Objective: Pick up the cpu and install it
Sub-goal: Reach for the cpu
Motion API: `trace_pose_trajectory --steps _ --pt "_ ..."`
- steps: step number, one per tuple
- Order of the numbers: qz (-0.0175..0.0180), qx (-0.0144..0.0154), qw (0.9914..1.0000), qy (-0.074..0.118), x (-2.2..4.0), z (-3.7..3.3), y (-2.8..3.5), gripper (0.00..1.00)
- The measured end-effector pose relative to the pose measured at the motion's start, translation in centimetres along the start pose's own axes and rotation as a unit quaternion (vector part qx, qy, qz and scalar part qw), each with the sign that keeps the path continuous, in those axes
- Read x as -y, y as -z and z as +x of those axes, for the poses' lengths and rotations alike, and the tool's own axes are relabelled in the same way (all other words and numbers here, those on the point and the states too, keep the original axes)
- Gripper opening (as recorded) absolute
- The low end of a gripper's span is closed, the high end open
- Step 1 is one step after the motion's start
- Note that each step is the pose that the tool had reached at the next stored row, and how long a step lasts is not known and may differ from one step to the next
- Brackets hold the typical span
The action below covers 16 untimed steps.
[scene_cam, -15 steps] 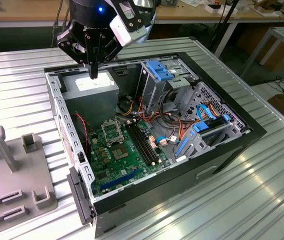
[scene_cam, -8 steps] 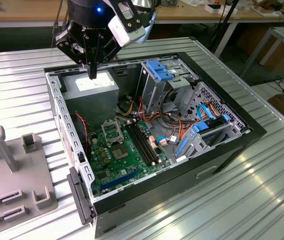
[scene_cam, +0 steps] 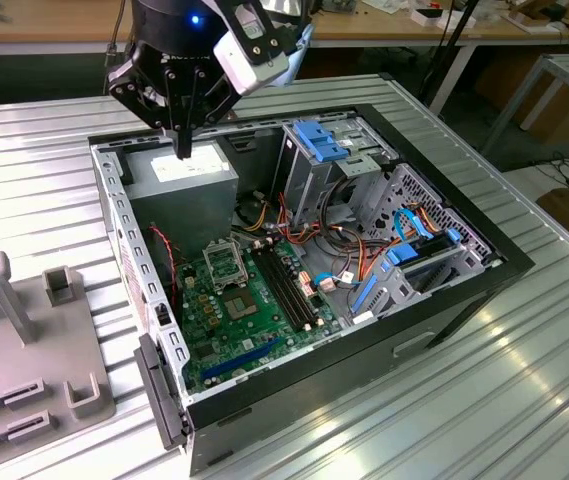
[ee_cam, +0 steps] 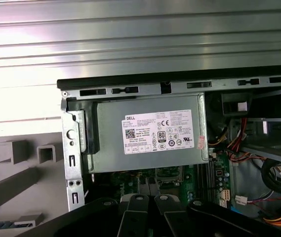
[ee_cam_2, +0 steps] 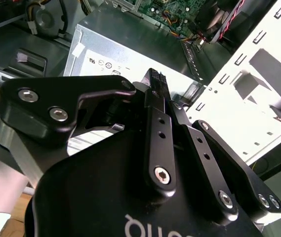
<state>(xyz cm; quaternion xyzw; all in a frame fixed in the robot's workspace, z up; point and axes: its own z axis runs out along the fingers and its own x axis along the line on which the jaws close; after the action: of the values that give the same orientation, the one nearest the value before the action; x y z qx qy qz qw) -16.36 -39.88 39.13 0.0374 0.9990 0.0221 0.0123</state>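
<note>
**While the gripper (scene_cam: 182, 146) hung above the power supply (scene_cam: 186, 186), the cpu's place could not be told**

Where the open computer case (scene_cam: 509, 262) lay on its side on the ribbed metal table (scene_cam: 484, 400), the arm held its tool over the grey power supply box, near the case's far corner at the exterior view's left. The gripper pointed straight down. Its fingertips (ee_cam_2: 153, 78) were drawn together into one narrow black tip that hovered just above the box's top without touching it. In the first wrist view the labelled face of the power supply (ee_cam: 110, 148) lay directly below the camera.

Further into the case lay the green board (scene_cam: 234, 325). The square socket frame (scene_cam: 226, 262) stood on it just beside the power supply, and the long dark memory slots (scene_cam: 289, 290) ran alongside. The socket frame (ee_cam: 169, 173) was half hidden by the box's edge in the first wrist view. Whether the cpu sat inside it could not be made out, nor could the chip be picked out elsewhere.

A blue drive bracket (scene_cam: 319, 140) stood at the far side of the case. A grey fixture plate (scene_cam: 24, 370) with upright blocks rested on the table at the exterior view's left, well apart from the gripper.
</note>
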Motion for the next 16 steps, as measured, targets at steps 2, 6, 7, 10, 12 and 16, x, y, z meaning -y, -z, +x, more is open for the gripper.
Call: trace_pose_trajectory --steps 2,6,7,10,12,16 --pt "0.0000 0.0000 1.00000 0.000 0.01 0.08 -0.01 0.11" --pt "0.0000 0.0000 1.00000 0.000 0.02 0.17 -0.02 0.11" --pt "0.0000 0.0000 1.00000 0.000 0.02 0.19 -0.02 0.11" --pt "0.0000 0.0000 1.00000 0.000 0.02 0.26 -0.02 0.11" --pt "0.0000 0.0000 1.00000 0.000 0.03 0.33 -0.03 0.11" --pt "0.0000 0.0000 1.00000 0.000 0.04 0.46 -0.04 0.11"
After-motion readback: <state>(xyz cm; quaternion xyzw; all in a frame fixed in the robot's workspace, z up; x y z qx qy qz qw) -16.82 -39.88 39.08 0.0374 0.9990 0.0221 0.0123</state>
